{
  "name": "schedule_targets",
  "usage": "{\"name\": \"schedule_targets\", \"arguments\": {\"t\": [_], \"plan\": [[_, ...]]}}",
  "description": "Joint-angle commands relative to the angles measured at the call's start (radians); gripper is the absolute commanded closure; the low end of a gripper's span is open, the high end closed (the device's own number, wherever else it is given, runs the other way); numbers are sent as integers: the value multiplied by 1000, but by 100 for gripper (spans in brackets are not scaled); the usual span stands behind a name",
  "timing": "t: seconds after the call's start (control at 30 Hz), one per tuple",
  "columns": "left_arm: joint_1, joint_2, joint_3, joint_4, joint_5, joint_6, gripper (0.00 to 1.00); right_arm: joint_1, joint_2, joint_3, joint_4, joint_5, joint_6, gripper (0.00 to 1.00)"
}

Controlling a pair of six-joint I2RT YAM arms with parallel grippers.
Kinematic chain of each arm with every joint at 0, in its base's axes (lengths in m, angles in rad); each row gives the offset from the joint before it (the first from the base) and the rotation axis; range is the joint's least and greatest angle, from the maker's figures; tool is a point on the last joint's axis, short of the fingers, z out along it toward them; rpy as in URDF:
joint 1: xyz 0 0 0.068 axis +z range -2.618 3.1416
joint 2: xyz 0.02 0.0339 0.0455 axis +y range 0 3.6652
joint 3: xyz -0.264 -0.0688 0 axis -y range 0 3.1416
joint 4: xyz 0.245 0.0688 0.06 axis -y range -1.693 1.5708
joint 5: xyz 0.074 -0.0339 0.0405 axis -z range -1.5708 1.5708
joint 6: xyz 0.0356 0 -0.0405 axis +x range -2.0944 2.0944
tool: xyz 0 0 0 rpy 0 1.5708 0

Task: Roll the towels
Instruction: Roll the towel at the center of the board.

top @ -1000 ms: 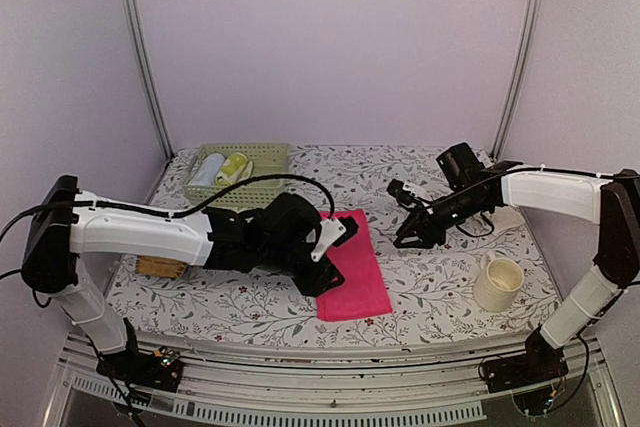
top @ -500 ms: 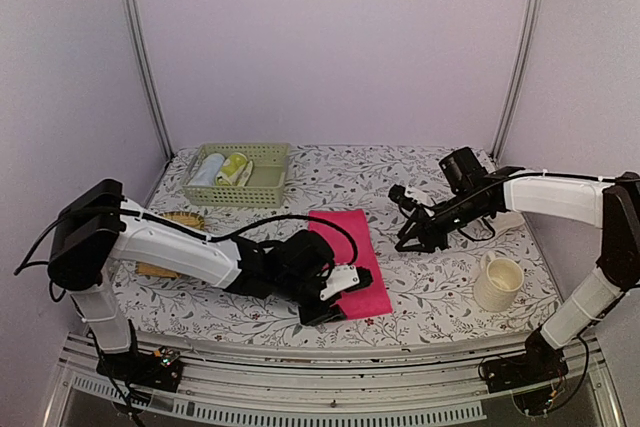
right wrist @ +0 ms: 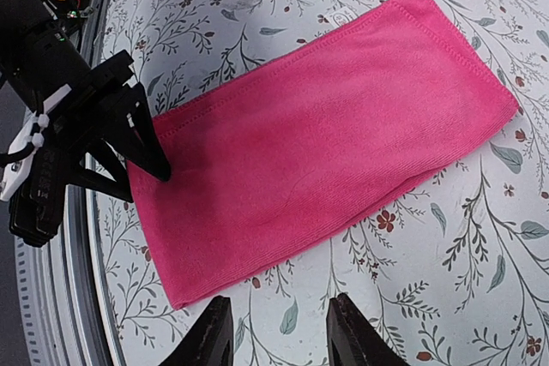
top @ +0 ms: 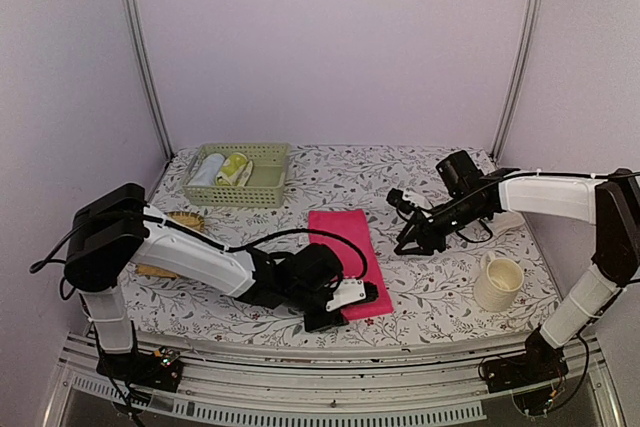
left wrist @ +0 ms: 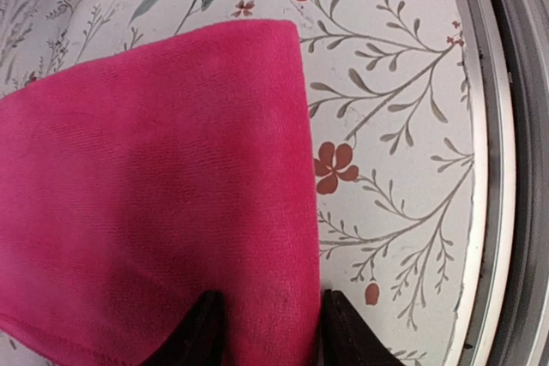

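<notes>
That pink towel is light and floppy, so pinch the near short edge your spread left end effector straddles; right end effector hangs unclenched too.

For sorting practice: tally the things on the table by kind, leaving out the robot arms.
Towels: 2 (pink towel; cream towel, mostly hidden)
Basket: 1
Rolls inside it: 2
Mug: 1
Woven mat: 1
Total: 7

Soft, even, diffuse light from above; no glare. Faint soft shadows on table. Overhead view wide-angle: frame poles lean at edges. Left wrist close-up of pink towel slightly soft (bottom edge blurriest). Right wrist view sharp.
</notes>
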Motion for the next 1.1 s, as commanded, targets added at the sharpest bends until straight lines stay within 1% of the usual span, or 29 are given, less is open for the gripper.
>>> {"name": "schedule_targets", "arguments": {"t": [0.0,0.03,0.13,0.27,0.33,0.43,0.47,0.57,0.67,0.73,0.9,1.07], "plan": [[-37,33,24,-7,-64,39,64,0,6,38,-11,14,11,60],[-37,31,24,-9,-64,37,69,0,-2,43,-19,19,10,60],[-21,7,18,-7,-32,15,81,0,-50,35,-31,15,-7,60],[31,-23,43,-29,151,-74,95,10,-114,-17,-51,1,-73,60],[63,-22,64,-51,236,-145,100,47,-130,-50,-65,29,-115,61],[133,-11,71,-57,405,-244,100,115,-152,-98,-54,62,-139,63],[154,-5,69,-47,472,-278,100,143,-161,-116,-41,71,-143,63],[203,15,66,-13,618,-378,100,232,-174,-166,-3,122,-157,64],[235,38,76,8,705,-455,100,311,-168,-210,58,194,-171,62],[246,56,84,18,743,-499,100,360,-157,-231,128,251,-172,60],[257,105,76,52,786,-552,100,439,-117,-235,224,355,-152,59],[274,123,41,121,816,-606,100,475,-92,-228,273,383,-135,58]]}}
